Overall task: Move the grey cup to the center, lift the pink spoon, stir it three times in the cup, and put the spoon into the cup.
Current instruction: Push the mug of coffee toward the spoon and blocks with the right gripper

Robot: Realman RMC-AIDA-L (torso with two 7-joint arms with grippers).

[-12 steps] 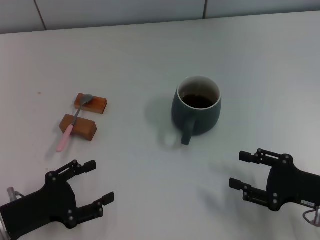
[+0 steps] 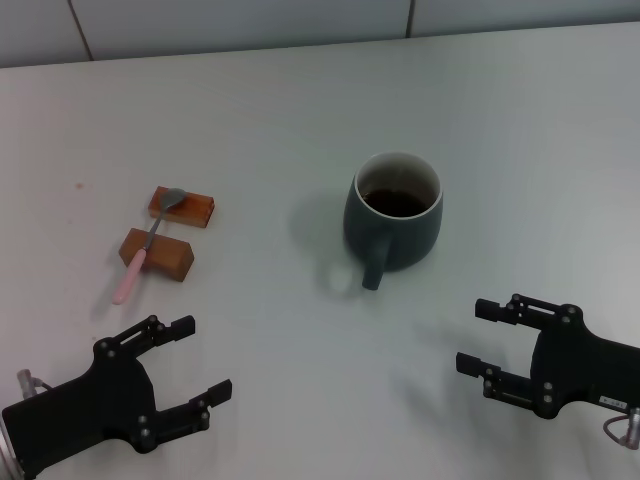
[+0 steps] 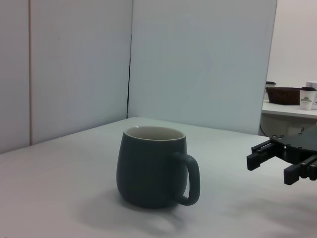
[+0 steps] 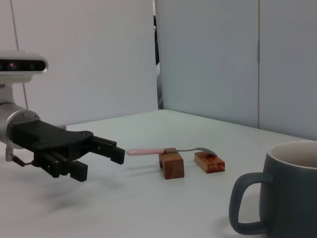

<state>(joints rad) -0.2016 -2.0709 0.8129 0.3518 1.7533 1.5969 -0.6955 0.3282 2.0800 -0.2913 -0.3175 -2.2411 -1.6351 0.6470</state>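
Head view: grey cup (image 2: 397, 212) sits upright on the white table (image 2: 260, 110), a little right of centre, handle pointing toward the near edge; dark liquid inside, well below the rim. Pink spoon (image 2: 146, 246) is far off to the left, bridged across two wooden blocks (image 2: 168, 236): metal bowl resting on the farther block, neck over the nearer one, pink handle sloping down past it toward the near-left.

Left gripper (image 2: 192, 360) hovers at near-left, fingers spread, nothing held; just near of the spoon handle's end, not touching. Right gripper (image 2: 487, 338) hovers at near-right, also spread and empty, near-right of the cup and apart from it.

Handling, my read: cup looks like glazed ceramic, so stiff, heavyish with liquid, smooth and likely slippery, breakable; rounded belly narrows to the rim, so a side pinch could ride up; loop handle or rim wall looks the safer hold; keep it level and move slow or it slops.

Spoon looks light, stiff, thin; blocks lift it off the table, so the fingers can close across the pink handle where it overhangs the nearer block; polished metal neck is probably slicker; light contact could knock it off the blocks.
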